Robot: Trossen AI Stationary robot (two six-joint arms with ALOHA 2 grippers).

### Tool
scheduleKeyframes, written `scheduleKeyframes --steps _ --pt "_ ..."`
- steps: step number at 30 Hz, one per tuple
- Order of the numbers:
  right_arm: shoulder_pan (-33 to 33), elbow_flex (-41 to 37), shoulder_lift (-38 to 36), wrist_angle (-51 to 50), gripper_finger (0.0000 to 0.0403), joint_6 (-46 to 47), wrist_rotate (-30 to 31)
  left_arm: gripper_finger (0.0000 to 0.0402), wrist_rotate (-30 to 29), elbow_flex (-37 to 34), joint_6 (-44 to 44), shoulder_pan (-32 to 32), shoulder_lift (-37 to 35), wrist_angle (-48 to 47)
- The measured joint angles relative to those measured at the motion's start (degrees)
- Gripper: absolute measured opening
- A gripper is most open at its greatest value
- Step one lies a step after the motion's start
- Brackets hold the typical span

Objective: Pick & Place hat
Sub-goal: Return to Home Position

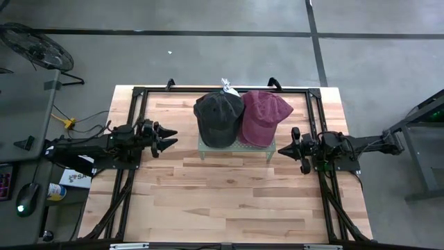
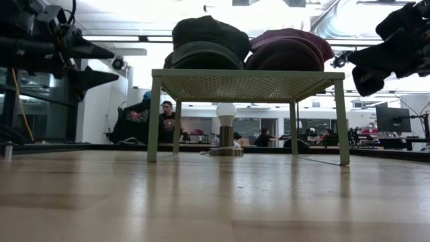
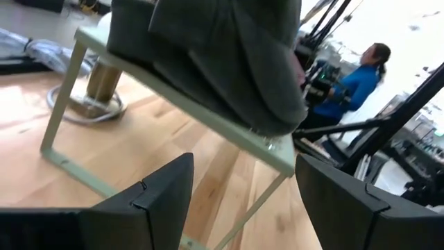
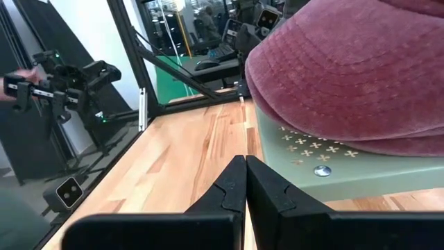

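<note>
A dark grey cap [image 1: 219, 119] and a maroon cap [image 1: 264, 117] lie side by side on top of a pale green perforated stand [image 1: 236, 151] at the table's far middle. The stand is on its legs [image 2: 154, 121] on the wood. My left gripper [image 1: 172, 137] hangs open, level, left of the stand and clear of it; the grey cap [image 3: 229, 62] shows ahead of its fingers. My right gripper [image 1: 283, 148] is shut, level, just right of the stand, with the maroon cap [image 4: 354, 76] close ahead. Neither touches anything.
A black frame [image 1: 139, 90] runs along the table's left, far and right sides. A round lamp [image 2: 226, 128] stands behind the stand. People sit in the room beyond. Bare wood [image 1: 229, 201] stretches from the stand to the near edge.
</note>
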Motion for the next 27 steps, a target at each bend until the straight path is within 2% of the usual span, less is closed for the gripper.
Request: scheduleKeyframes --steps 27 --pt "0.0 -0.1 0.0 0.7 0.0002 0.0 0.0 0.0248 0.1 0.0 0.0 0.0 0.0 -1.9"
